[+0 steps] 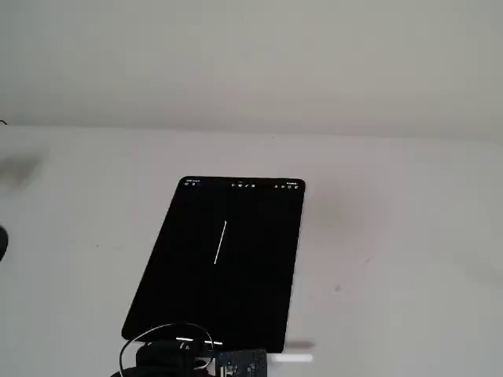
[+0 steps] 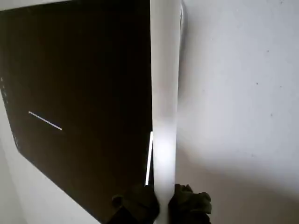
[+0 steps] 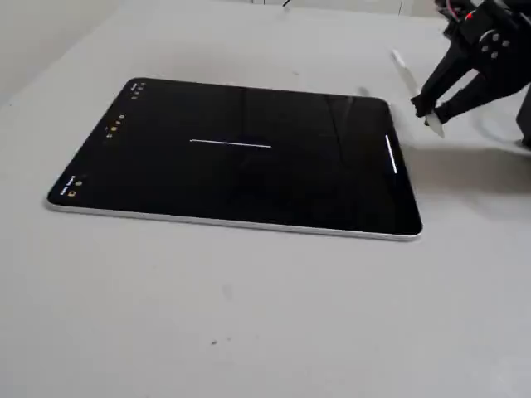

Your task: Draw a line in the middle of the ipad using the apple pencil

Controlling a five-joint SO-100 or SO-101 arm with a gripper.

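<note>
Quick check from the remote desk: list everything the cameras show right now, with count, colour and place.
iPad: one, black screen, flat on the table centre.
Drawn line: one, white, mid-screen.
Short mark: one, white, near the screen edge closest to the arm.
Toolbar icons: a small row, faint orange-white, along the far short edge.
Table: one, light grey, with a few dark specks.
Apple pencil: one, white, held off the iPad's edge, tip clear of the screen.
Gripper: one, black, at the right of a fixed view, clamped on the pencil.
</note>
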